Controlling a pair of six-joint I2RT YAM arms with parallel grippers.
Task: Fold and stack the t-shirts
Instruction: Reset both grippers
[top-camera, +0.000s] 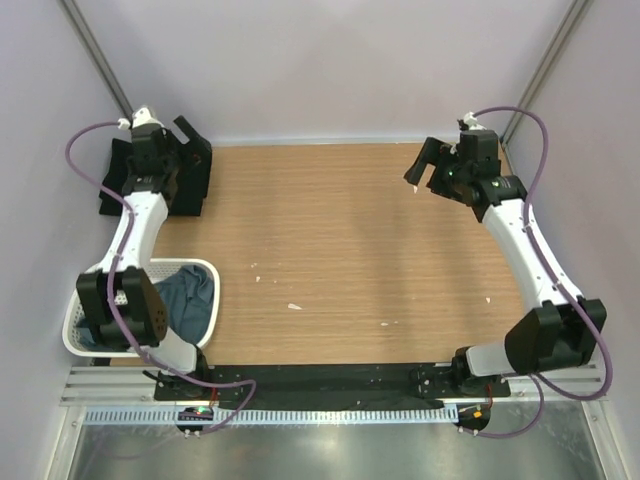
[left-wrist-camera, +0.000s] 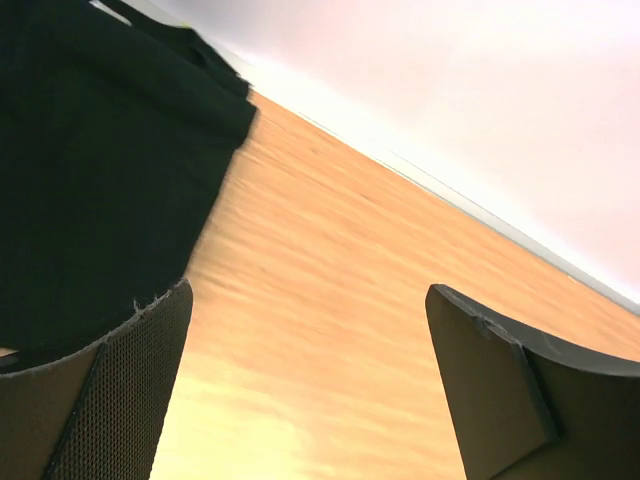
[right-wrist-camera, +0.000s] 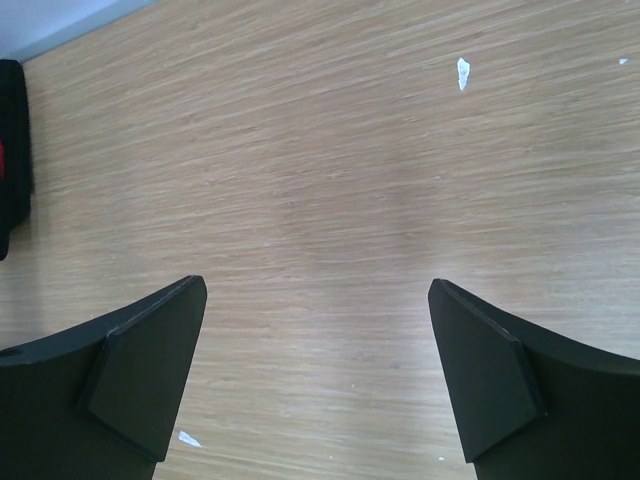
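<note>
A folded black t-shirt (top-camera: 195, 185) lies at the table's far left corner; it fills the left side of the left wrist view (left-wrist-camera: 90, 170). My left gripper (top-camera: 183, 150) hovers over it, open and empty (left-wrist-camera: 308, 290), with bare table between the fingers. A sliver of red shows against black at the left edge of the right wrist view. The grey-blue t-shirt (top-camera: 190, 300) lies crumpled in the basket. My right gripper (top-camera: 425, 175) is open and empty (right-wrist-camera: 318, 282) above bare wood at the far right.
A white lattice basket (top-camera: 214, 300) stands at the near left beside the left arm's base. Small white scraps (top-camera: 294, 306) lie on the wooden table (top-camera: 340, 250); one shows in the right wrist view (right-wrist-camera: 462, 72). Walls close in the back and sides.
</note>
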